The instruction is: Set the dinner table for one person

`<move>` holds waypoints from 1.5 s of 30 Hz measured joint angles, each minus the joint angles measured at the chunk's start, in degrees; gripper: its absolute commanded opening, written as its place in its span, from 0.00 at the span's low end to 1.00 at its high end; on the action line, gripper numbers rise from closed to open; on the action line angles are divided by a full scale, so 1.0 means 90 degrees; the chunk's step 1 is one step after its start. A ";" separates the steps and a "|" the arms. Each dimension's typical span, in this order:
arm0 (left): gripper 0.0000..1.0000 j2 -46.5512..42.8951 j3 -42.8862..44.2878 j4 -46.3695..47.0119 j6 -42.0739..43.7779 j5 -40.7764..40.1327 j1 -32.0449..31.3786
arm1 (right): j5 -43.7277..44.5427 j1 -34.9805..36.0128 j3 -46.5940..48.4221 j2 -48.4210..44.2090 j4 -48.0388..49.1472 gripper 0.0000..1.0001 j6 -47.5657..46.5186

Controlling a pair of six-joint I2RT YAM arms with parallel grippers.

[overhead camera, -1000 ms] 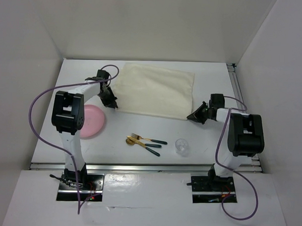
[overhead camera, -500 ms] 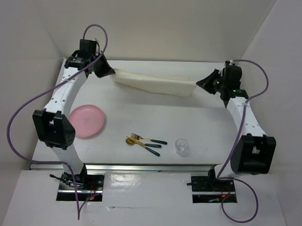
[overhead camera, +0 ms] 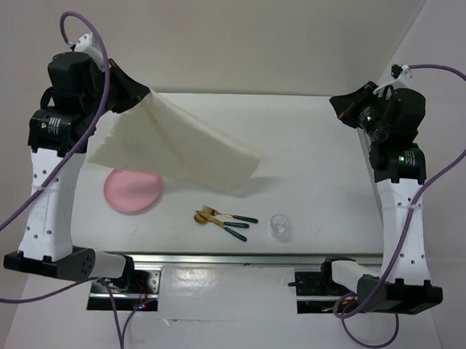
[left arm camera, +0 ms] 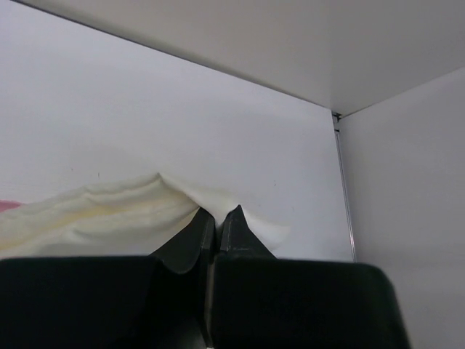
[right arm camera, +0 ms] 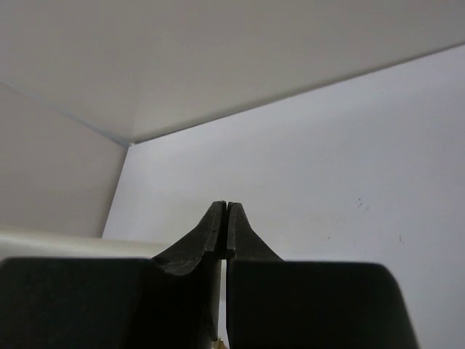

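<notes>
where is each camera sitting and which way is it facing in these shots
Top external: high behind the robot, looking down on the dinner table; the left arm and right arm show, raised.
Left wrist: on the left gripper, facing along its shut fingers over the table's far side; they pinch the cloth.
Right wrist: on the right gripper, looking past shut, empty fingers toward a table corner.
Shared: top and left wrist both show the cloth lifted.

The white counter (overhead camera: pixel 318 147) carries a pink plate (overhead camera: pixel 129 198) at left. Dark-handled gold cutlery (overhead camera: pixel 224 218) lies near its front edge, a clear glass (overhead camera: pixel 279 226) beside.
</notes>
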 measured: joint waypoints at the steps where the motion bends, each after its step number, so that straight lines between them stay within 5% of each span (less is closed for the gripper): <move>1: 0.00 -0.0097 0.0049 -0.0032 0.0007 -0.0024 0.0000 | 0.0017 0.0000 0.0112 -0.0034 -0.0041 0.00 -0.0017; 11: 0.00 0.0282 -0.0090 0.0117 0.0017 0.0000 -0.0032 | -0.0908 0.0124 0.0049 0.0670 -0.0002 0.03 -0.0350; 13: 0.00 0.0537 -0.0114 0.0126 0.0022 0.0034 -0.0053 | -0.1122 0.0474 -0.0095 0.1052 0.0005 0.18 -0.0546; 14: 0.00 0.0634 -0.0114 0.0129 0.0027 0.0051 -0.0061 | -0.1175 0.0775 -0.0187 0.1273 0.0005 0.44 -0.0656; 15: 0.00 0.0721 -0.0112 0.0124 0.0039 0.0068 -0.0063 | -0.1265 0.1110 -0.0282 0.1494 0.0022 0.51 -0.0721; 22: 0.00 0.0835 0.0080 0.0097 0.0189 0.0109 -0.0063 | -0.1591 0.3271 -0.0597 0.2956 0.0219 0.57 -0.1396; 26: 0.00 0.0835 0.0168 0.0107 0.0214 0.0112 -0.0063 | -0.1700 0.4214 -0.0831 0.3441 0.0886 0.81 -0.1753; 37: 0.00 0.0835 0.0211 -0.0039 0.0374 0.0087 -0.0063 | -0.2096 0.5156 -0.1129 0.4775 0.3524 0.98 -0.2314; 45: 0.00 0.0835 0.0282 -0.0117 0.0500 0.0041 -0.0063 | -0.1989 0.5690 -0.0901 0.5634 0.4243 0.97 -0.2399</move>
